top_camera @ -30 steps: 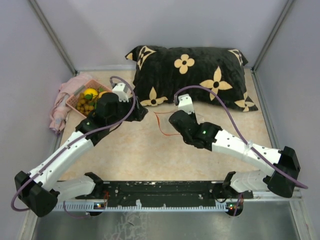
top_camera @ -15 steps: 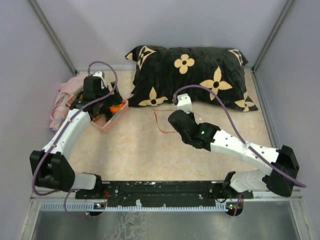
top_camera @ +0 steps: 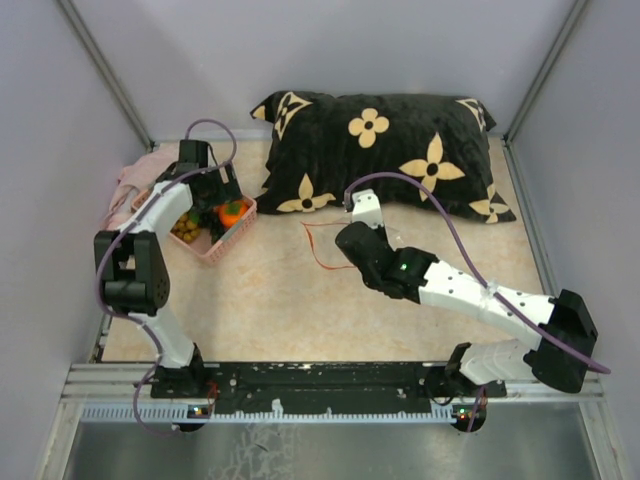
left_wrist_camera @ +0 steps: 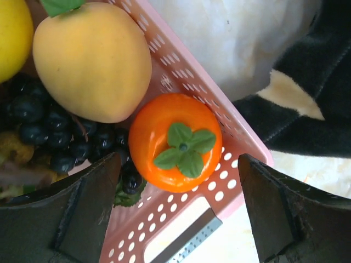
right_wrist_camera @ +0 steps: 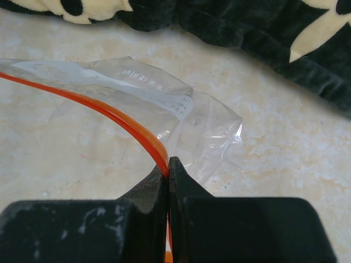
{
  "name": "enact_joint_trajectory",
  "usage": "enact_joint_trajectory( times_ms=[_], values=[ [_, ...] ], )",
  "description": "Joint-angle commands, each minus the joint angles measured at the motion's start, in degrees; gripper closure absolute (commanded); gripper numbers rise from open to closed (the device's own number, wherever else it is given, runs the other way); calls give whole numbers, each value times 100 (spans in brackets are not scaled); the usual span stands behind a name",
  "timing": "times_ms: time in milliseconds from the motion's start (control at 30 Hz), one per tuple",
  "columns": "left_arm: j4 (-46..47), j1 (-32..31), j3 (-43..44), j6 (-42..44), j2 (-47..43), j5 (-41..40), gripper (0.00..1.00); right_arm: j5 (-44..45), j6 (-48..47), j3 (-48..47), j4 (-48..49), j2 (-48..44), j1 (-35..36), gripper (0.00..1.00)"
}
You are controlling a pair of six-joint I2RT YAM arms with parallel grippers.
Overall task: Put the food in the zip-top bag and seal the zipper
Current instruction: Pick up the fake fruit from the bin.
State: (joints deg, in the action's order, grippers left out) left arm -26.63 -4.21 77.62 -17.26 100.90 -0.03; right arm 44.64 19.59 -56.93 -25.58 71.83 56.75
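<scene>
The food lies in a pink basket (top_camera: 237, 229) at the far left: an orange fruit with green leaves (left_wrist_camera: 176, 141), a yellow-orange fruit (left_wrist_camera: 90, 60), a yellow fruit (left_wrist_camera: 11, 27) and dark grapes (left_wrist_camera: 44, 131). My left gripper (left_wrist_camera: 178, 213) is open above the basket's right end, jaws either side of the orange fruit (top_camera: 232, 213). The zip-top bag (right_wrist_camera: 142, 104) hangs clear above the table, its red-orange zipper (right_wrist_camera: 118, 120) curving to my right gripper (right_wrist_camera: 169, 167). My right gripper (top_camera: 345, 236) is shut on the zipper (top_camera: 322, 250).
A black pillow with tan flowers (top_camera: 390, 150) lies across the back of the table, its edge showing in both wrist views. A pink cloth (top_camera: 135, 180) sits behind the basket by the left wall. Grey walls enclose the table.
My left arm swung from mid-table left to the basket and now hovers over the orange fruit. My right gripper kept hold of the zipper and edged slightly left.
</scene>
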Motion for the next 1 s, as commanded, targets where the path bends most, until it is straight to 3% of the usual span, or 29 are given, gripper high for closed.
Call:
enact_joint_trajectory(
  times_ms=[0, 767, 967],
  values=[
    [-253, 26, 385, 202, 426, 125, 8, 96, -30, -6, 351, -8, -43, 100],
    [-223, -146, 257, 469, 1267, 316, 9, -109, -44, 189, 552, -136, -49, 100],
    [-274, -159, 154, 482, 1005, 358, 22, -165, 9, 192, 495, -149, -49, 100]
  ],
)
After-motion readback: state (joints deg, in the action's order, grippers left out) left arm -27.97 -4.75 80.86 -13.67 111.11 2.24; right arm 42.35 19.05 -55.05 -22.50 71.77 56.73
